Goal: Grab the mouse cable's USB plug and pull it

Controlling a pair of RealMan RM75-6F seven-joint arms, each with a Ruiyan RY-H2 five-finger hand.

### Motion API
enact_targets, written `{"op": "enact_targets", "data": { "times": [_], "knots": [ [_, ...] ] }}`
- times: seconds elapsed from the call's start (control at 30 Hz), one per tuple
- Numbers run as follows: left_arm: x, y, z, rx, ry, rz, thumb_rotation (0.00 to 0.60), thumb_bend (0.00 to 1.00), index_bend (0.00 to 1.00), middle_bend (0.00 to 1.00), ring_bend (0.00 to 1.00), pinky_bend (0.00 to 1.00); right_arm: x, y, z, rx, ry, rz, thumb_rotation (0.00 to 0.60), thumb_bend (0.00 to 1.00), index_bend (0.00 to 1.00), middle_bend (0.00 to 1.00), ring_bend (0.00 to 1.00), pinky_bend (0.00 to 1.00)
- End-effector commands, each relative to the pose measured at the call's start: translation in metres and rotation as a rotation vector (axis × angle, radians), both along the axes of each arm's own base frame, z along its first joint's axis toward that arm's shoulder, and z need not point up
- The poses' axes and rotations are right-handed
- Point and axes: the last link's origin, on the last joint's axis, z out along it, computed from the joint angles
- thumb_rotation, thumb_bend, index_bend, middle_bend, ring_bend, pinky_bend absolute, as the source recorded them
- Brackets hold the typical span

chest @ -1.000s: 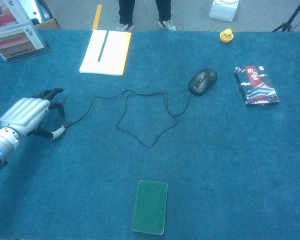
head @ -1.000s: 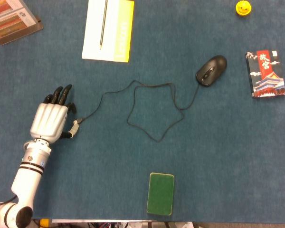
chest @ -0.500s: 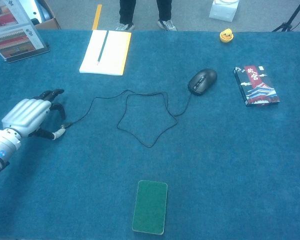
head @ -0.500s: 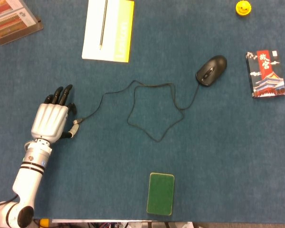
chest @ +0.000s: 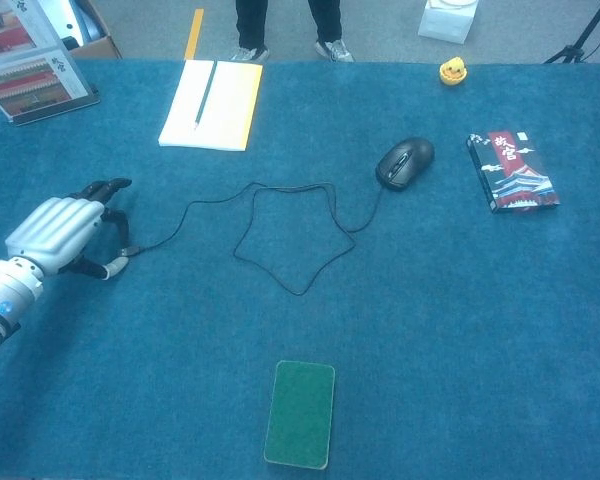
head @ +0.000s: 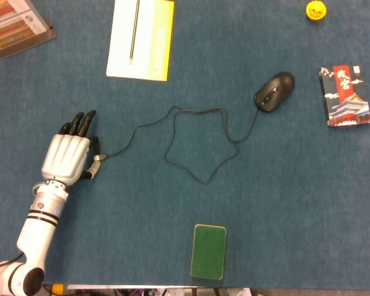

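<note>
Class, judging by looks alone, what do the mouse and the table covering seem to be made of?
Mouse: probably plastic, black and smooth, with a faint sheen on its shell. Table covering: seemingly felt or short-pile fabric, blue, matte and slightly mottled, with no glare.

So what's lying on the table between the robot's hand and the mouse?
Only the mouse's own cable, looped on bare blue cloth from the left hand to the mouse; the head view shows it best.

You worked in a lab: blue-felt table (chest: 460, 330), tripod leg (chest: 580, 40) at two o'clock, bystander's shoes (chest: 290, 50) at twelve.
</note>
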Motion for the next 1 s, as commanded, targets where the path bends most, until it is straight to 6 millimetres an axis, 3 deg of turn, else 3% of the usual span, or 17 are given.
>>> {"op": "enact_targets", "data": {
  "times": [0.03, 0.63, 1.0],
  "knots": [
    [0.000, 0.000, 0.000, 0.002, -0.003, -0.002, 0.600, 0.30, 0.55, 0.04, 0.03, 0.18, 0.000, 0.000, 0.000, 0.000, -0.001, 0.000, 0.600, 0.35, 0.45, 0.33, 0.29, 0.44],
    [0.009, 0.003, 0.018, 0.063, -0.002, -0.048, 0.600, 0.30, 0.57, 0.06, 0.03, 0.19, -0.002, 0.001, -0.001, -0.002, -0.006, -0.005, 0.600, 0.35, 0.45, 0.33, 0.29, 0.44],
    [0.034, -0.002, 0.056, 0.185, -0.074, -0.134, 0.600, 0.30, 0.57, 0.06, 0.04, 0.19, -0.004, 0.002, -0.001, -0.005, -0.015, -0.011, 0.600, 0.35, 0.45, 0.33, 0.29, 0.44]
  ]
}}
